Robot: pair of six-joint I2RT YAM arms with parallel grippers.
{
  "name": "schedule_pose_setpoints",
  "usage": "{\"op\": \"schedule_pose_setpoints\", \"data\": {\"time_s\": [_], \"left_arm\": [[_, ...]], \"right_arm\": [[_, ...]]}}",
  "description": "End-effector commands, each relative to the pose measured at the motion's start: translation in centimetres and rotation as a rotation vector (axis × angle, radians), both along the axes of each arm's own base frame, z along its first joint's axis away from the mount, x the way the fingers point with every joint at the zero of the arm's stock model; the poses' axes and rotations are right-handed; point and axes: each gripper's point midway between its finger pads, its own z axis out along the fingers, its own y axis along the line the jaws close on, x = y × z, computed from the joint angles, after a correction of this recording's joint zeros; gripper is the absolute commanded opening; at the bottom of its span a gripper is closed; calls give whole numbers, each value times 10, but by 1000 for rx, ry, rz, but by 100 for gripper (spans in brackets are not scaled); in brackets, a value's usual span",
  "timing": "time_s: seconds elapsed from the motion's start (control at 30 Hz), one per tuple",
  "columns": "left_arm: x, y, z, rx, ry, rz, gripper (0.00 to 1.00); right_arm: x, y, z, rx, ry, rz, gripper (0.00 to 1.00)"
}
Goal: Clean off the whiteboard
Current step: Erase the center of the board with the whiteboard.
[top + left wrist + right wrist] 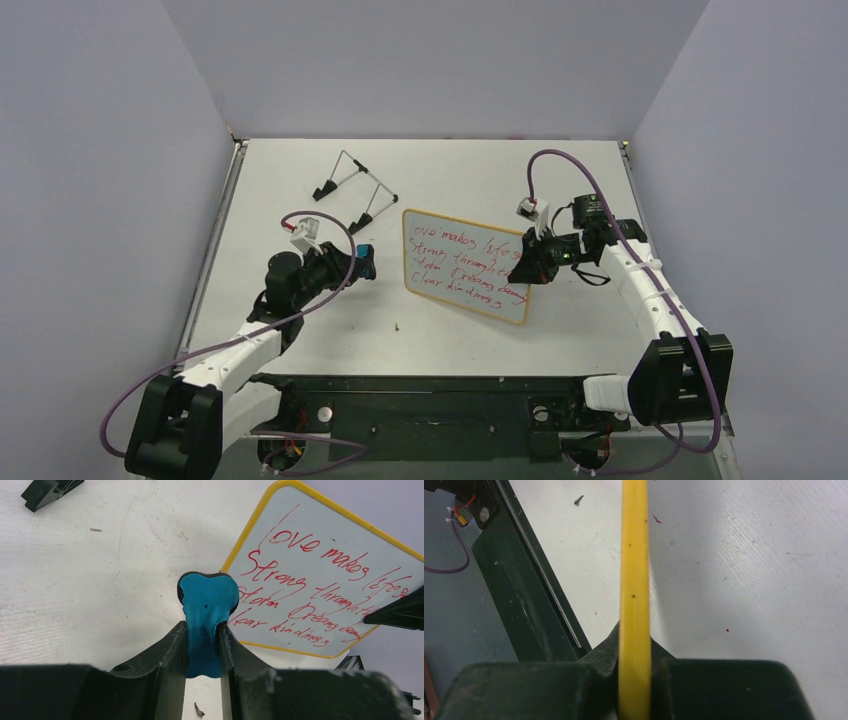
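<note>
Left wrist view is showing the left tool [202, 630] pinching the blue eraser [207, 597], near the whiteboard [320, 565]. The right tool [634, 645] is clamping the whiteboard's yellow rim

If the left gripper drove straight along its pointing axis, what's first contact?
Probably the whiteboard: the blue eraser held in the left gripper points at its yellow rim. Height is unclear, so it could hit the rim or ride over.

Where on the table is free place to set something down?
Free: the far strip from the wire stand to the right wall, and the near strip between whiteboard and black rail. Crowded: the middle, with left gripper, eraser, whiteboard, right gripper.
</note>
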Motion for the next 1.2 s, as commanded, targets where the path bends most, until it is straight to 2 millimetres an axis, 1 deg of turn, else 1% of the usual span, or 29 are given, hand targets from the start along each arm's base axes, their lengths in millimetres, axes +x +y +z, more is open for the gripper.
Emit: {"op": "schedule_pose_setpoints", "data": {"time_s": [0.0, 0.17, 0.27, 0.37, 0.43, 0.67, 0.83, 1.17], "left_arm": [[18, -5, 35, -28, -110, -10, 0], [31, -10, 34, -27, -113, -23, 0], [35, -14, 34, -28, -117, -40, 0], [39, -17, 39, -39, -131, -54, 0], [40, -18, 41, -42, -135, -61, 0], [37, -17, 34, -29, -124, -63, 0], [36, -18, 35, -51, -119, -74, 0], [44, -18, 31, -75, -91, -91, 0]], "right_arm": [[9, -4, 2, -21, -70, -6, 0], [8, -4, 3, -20, -75, 0, 0], [7, -5, 2, -21, -79, 5, 0], [7, -5, 1, -23, -77, 5, 0], [7, -5, 1, -24, -78, 6, 0], [9, -5, -2, -34, -78, -2, 0], [11, -5, -2, -39, -86, -12, 0], [10, -4, -1, -45, -117, -2, 0]]}}
